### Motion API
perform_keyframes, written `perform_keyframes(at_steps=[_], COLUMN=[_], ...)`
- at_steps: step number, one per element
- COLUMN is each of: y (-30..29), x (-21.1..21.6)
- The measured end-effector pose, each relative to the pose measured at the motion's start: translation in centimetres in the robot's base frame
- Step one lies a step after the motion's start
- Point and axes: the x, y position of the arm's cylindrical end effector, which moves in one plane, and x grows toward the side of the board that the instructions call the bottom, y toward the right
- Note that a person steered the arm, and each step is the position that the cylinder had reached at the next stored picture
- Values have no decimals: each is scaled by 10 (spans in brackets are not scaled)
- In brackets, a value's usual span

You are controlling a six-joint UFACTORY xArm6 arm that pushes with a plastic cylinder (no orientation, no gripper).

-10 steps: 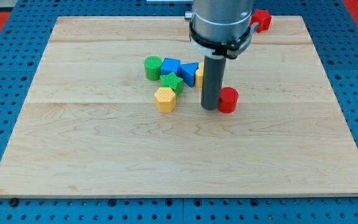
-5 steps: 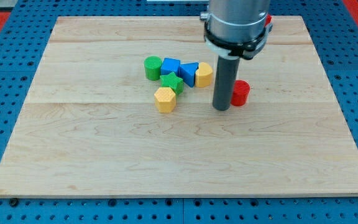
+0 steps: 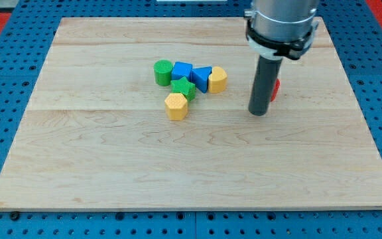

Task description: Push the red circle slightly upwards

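Note:
The red circle (image 3: pixel 276 88) is a small red cylinder on the wooden board (image 3: pixel 111 159), right of centre, mostly hidden behind my rod. My tip (image 3: pixel 259 113) rests on the board just left of and below the red circle, touching or nearly touching it. The arm's grey body fills the view's top right.
A cluster sits left of my tip: a green cylinder (image 3: pixel 163 72), a blue cube (image 3: pixel 182 70), a blue triangle (image 3: pixel 201 78), a yellow block (image 3: pixel 217 79), a green block (image 3: pixel 184 87) and a yellow hexagon (image 3: pixel 176 105). Blue pegboard surrounds the board.
My tip has slid to the right and slightly up. The red circle moved right and up with it. The arm now hides the red block at the top right.

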Motion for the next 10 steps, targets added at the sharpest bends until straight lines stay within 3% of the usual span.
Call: perform_keyframes(at_steps=[2,4,6,9,10], y=[23,30,31,38,40], x=[-41,-32,-98,-96,-119])
